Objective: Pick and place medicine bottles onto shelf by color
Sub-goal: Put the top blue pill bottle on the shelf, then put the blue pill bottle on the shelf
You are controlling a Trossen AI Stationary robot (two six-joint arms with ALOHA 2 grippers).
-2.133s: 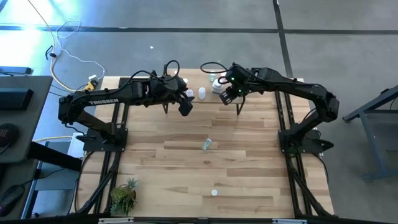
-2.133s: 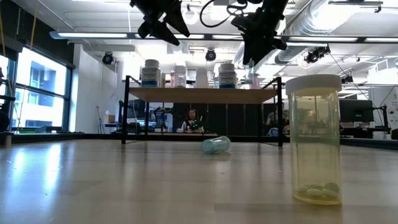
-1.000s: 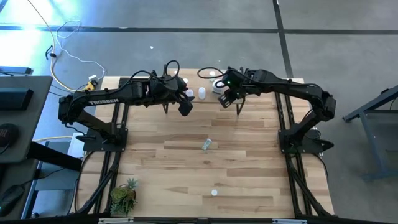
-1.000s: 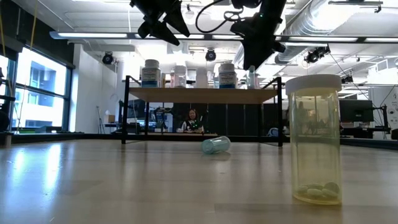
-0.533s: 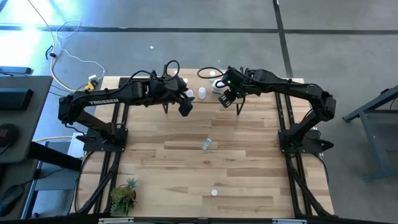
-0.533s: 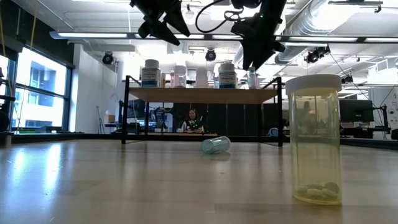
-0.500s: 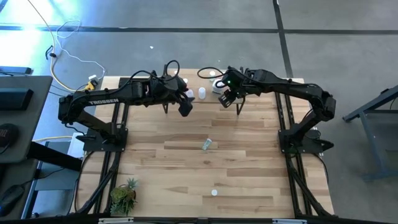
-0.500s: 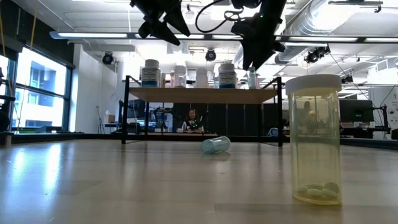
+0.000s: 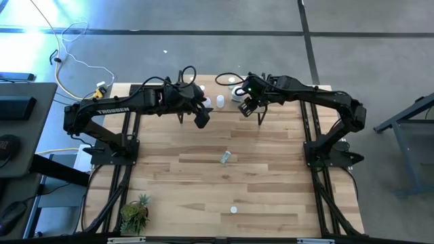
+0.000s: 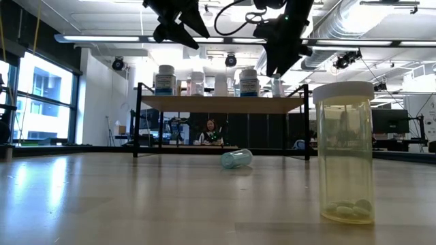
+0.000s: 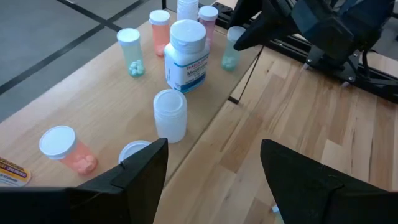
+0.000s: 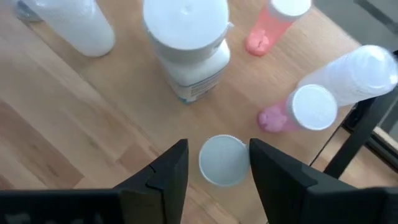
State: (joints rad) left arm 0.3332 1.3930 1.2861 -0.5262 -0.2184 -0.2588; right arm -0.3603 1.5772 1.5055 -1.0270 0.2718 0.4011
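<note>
the right pincer (image 12: pixel 214 163) is hanging released over the green vial (image 12: pixel 222 160) just set on the shelf (image 12: pixel 74 118), so it should be lifting straight up, clear of neighbouring bottles, while the left pincer (image 11: pixel 211 158) is waiting open.

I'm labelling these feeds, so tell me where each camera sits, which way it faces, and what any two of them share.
High view: above the table, straight down; both arms show.
Low view: at tabletop height, level across to the shelf; both arms hang in from above.
Left wrist view: on the left arm, over the shelf's bottles; left claw open.
Right wrist view: on the right arm, looking down; right claw open around a white-capped vial.
Shared: both wrist views show the large white bottle.
</note>
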